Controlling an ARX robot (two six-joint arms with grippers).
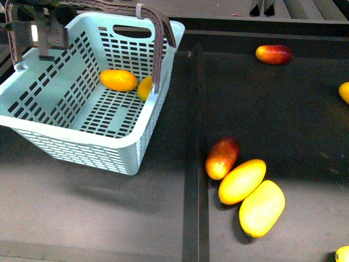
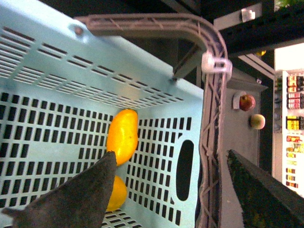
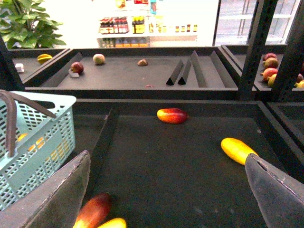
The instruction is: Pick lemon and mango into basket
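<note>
The turquoise basket point(image 1: 65, 139) stands at the left, its brown handle point(image 1: 159, 43) raised. On its floor lies an oblong orange-yellow mango point(image 1: 118, 80) point(image 2: 122, 135). A second yellow fruit point(image 1: 144, 88) point(image 2: 117, 192) lies beside it, half hidden by the handle; I cannot tell whether it is the lemon. My left gripper point(image 2: 171, 187) point(image 1: 32, 46) is open at the basket's far left corner, one finger point(image 2: 80, 199) inside and the other point(image 2: 266, 194) outside the handle. My right gripper point(image 3: 166, 199) hangs open over the dark tray, holding nothing.
In the right tray point(image 1: 305, 136) lie two yellow mangoes point(image 1: 242, 181) point(image 1: 262, 208) against a red-blushed one point(image 1: 222, 157). Another red-blushed mango point(image 1: 275, 54) point(image 3: 172, 115) lies at the back. Yellow fruits sit at the right edge point(image 1: 344, 91) point(image 3: 237, 149) and corner point(image 1: 342, 254). A divider point(image 1: 195, 164) runs beside the basket.
</note>
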